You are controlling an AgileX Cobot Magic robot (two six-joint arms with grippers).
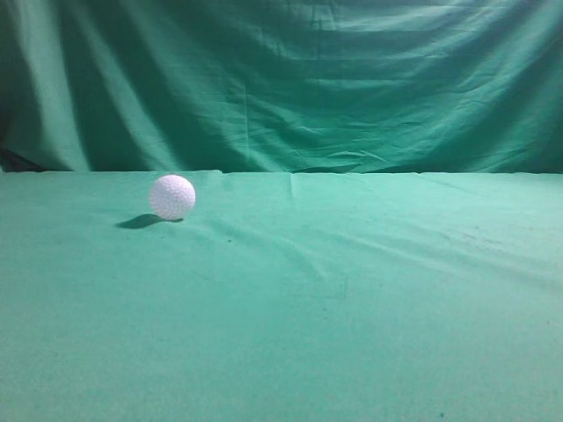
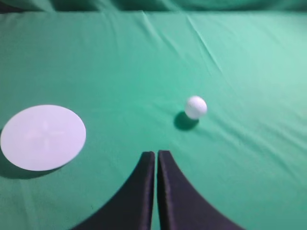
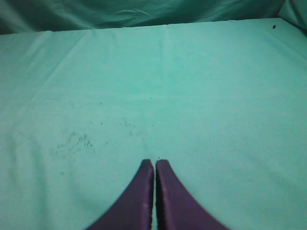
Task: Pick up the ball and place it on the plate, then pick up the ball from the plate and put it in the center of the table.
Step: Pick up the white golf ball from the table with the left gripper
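The white dimpled ball [image 1: 172,196] rests on the teal-green table [image 1: 352,299], left of the middle and toward the back. In the left wrist view the ball [image 2: 195,107] lies ahead and to the right of my left gripper [image 2: 156,153], which is shut and empty. A flat white round plate [image 2: 43,137] lies on the cloth to the left of that gripper; it does not show in the exterior view. My right gripper [image 3: 154,162] is shut and empty over bare cloth [image 3: 192,96]. Neither gripper shows in the exterior view.
A darker green draped curtain [image 1: 290,79] hangs behind the table's far edge. Faint dark specks mark the cloth [image 3: 76,141] to the left ahead of the right gripper.
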